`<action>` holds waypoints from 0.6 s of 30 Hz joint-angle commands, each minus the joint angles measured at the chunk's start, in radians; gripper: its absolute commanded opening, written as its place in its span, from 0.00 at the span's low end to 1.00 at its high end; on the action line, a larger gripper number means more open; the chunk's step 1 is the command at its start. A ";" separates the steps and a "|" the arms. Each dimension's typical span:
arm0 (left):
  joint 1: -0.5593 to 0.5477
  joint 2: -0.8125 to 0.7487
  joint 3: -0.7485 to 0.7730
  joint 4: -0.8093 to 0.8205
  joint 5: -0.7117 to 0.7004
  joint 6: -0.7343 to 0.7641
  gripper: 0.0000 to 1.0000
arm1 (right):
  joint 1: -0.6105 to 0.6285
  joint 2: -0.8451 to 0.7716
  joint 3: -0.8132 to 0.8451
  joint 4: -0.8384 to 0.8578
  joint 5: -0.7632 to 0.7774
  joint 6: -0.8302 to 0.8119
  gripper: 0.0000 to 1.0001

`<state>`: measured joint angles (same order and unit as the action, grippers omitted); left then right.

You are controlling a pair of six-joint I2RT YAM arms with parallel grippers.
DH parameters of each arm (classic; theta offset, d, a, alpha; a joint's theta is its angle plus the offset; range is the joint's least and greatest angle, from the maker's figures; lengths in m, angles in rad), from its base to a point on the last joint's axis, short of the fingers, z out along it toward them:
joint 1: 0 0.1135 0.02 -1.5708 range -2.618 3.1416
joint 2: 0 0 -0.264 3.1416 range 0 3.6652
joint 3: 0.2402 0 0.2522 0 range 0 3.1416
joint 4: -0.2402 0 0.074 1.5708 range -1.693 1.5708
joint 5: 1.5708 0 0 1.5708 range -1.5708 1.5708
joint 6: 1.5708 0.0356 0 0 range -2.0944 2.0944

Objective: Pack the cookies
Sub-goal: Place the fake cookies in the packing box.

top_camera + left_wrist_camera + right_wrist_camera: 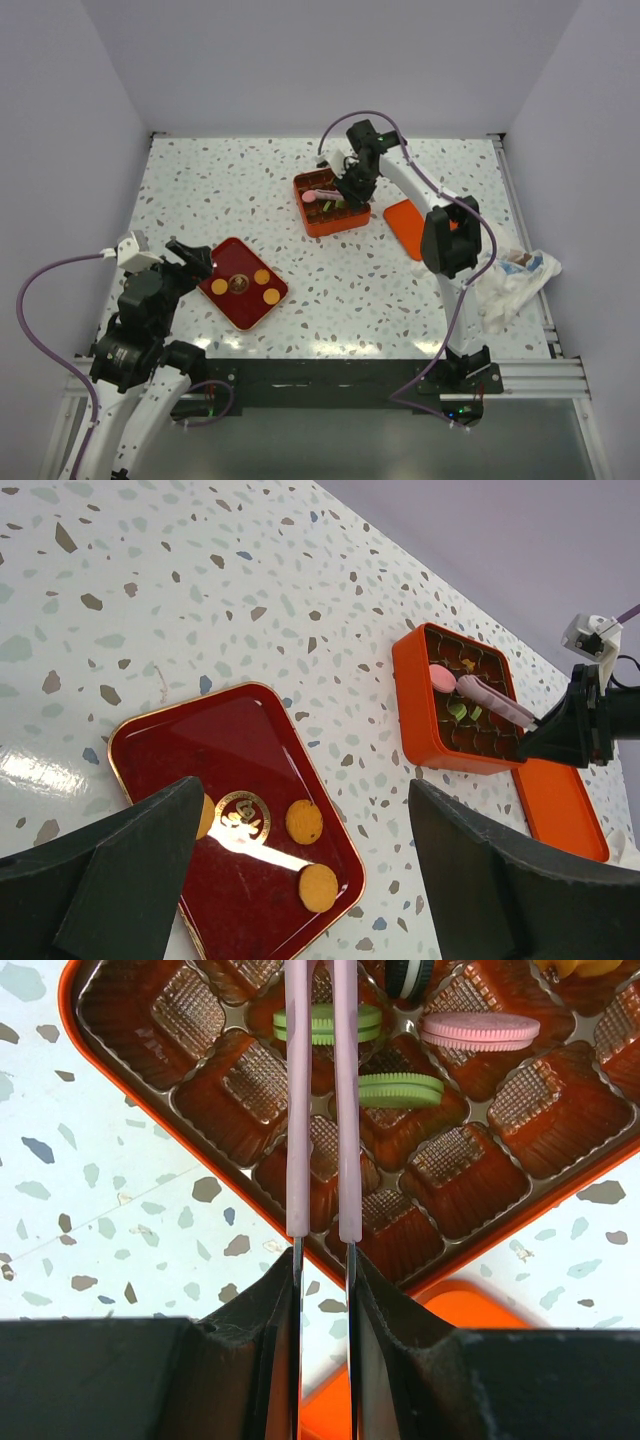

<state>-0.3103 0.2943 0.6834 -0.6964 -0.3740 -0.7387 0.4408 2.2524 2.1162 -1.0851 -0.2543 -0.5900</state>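
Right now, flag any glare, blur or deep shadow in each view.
Left wrist: a white glare streak crosses the red tray, another on the table at left; its jaws are dark silhouettes. Right wrist: sharp, small glints on the box insert; jaws in shadow. Top external: evenly lit, soft shadows.

Left arm (150,405) and right arm (402,180) are being shown as white tube links with bulky black joint housings (448,240). A thin purple cable is being seen looping off each: left cable (70,259), right cable (372,113). Left claw (193,262) is being shown black, its fingers (120,870) broad, wedge-shaped and matte. Right claw (322,1280) is being shown black too, its fingers (255,1330) tapering with rough edges. A white connector block (128,244) is being seen on the left wrist, and a similar white block (592,635) on the right one. A small green light (378,128) is being seen on the right wrist. Bases are being shown on a black mounting plate (330,375).
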 commanded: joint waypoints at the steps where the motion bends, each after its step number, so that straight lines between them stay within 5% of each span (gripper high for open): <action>1: -0.004 0.006 0.011 0.041 -0.002 0.015 0.89 | 0.009 0.007 0.060 0.008 -0.028 0.013 0.14; 18: -0.004 -0.003 0.011 0.031 -0.008 0.010 0.89 | 0.016 -0.027 0.033 0.019 -0.045 0.012 0.18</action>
<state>-0.3103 0.2943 0.6834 -0.6968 -0.3740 -0.7383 0.4519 2.2711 2.1601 -1.0840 -0.2611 -0.5835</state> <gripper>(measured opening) 0.885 0.250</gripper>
